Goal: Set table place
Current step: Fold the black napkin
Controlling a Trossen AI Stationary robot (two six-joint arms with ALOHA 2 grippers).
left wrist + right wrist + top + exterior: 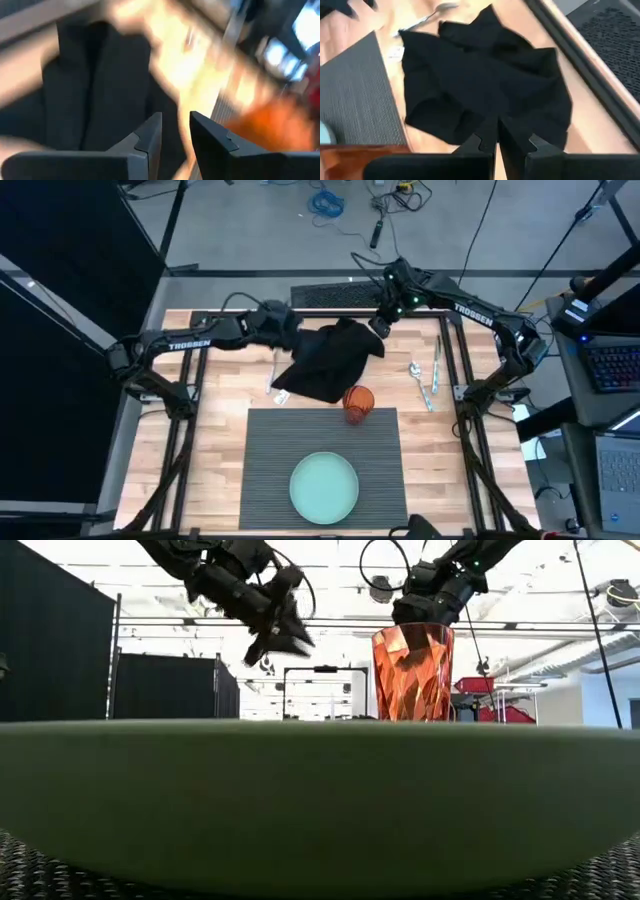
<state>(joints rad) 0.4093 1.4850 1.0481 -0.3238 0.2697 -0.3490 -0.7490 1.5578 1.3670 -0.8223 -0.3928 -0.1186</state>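
Pale green plate [324, 487] sits at the near end of the dark grey ribbed placemat [268, 470], which lies flat at the centre-front of the wooden counter [215, 440]. Orange faceted cup [358, 402] stands upright at the placemat's far edge. Just beyond, a crumpled black cloth napkin [328, 360] lies on the counter, touching or nearly touching the placemat's far edge near its middle; a small white tag [280, 396] is beside it. To the napkin's right, apart from it, a spoon [418, 382] and another piece of cutlery [436, 364] lie on the counter. Left gripper [283, 323] hovers over the napkin's far-left edge, jaws slightly spread, nothing between them. Right gripper [381, 325] is over the napkin's far-right corner, jaws pressed together, raised off the cloth.
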